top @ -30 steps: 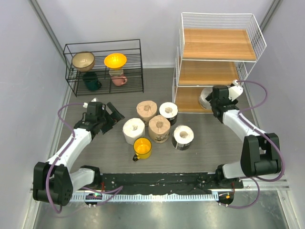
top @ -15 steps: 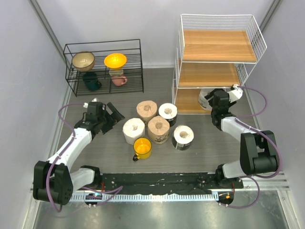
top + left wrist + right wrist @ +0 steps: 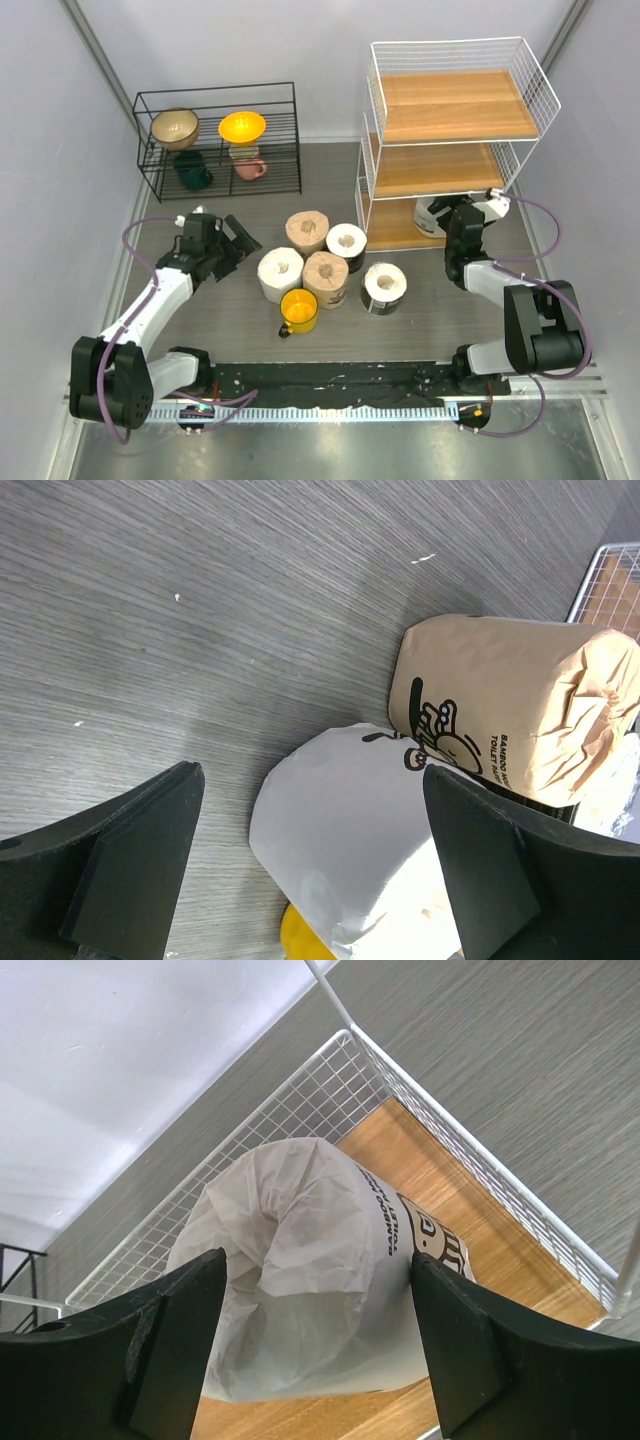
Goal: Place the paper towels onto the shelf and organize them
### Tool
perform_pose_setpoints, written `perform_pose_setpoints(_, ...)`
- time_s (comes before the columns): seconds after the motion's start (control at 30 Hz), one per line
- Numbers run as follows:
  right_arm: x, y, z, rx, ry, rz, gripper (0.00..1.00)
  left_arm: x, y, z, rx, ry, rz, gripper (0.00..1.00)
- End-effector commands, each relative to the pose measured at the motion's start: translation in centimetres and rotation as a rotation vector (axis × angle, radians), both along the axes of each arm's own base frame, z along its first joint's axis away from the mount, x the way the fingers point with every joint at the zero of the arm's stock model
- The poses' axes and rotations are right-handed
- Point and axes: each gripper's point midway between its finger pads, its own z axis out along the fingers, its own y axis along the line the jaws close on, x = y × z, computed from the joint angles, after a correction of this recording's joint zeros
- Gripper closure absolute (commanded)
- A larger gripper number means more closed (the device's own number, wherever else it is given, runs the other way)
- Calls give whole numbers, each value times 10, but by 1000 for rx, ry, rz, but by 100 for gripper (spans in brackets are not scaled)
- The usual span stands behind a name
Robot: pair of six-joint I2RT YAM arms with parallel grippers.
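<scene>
Grey wood-grain table carries five unshelved cylindrical paper towel rolls near the wide-open left gripper; the right gripper clasps one white wrapped roll on the bottom wooden board of the tall white wire shelf

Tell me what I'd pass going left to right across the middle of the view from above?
Left gripper, plain white paper towel roll, nearer tan-brown printed roll, white roll with dark printed wrap, right gripper around a white wrapped roll on the lowest wooden board of the white wire shelf.

white wire shelf, matt wood boards, crinkly wrapped paper towels
</scene>
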Motion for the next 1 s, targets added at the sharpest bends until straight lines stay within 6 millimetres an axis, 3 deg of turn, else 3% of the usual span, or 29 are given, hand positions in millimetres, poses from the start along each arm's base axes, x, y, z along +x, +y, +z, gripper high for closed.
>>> perform_pose_setpoints(0.0,10,33,29,66,-114,154,20,5,-5,6,-17,-33,-18,3)
perform_pose_setpoints(0.23,24,46,-7,67,44,218,20,5,-5,6,-14,-32,-19,4)
perform_pose_setpoints(0.4,27,54,-13,61,91,266,20,4,-5,5,-13,-29,-19,4)
perform_pose_setpoints(0.97,3,34,-67,11,291,177,20,7,-5,0,-11,-19,-18,4)
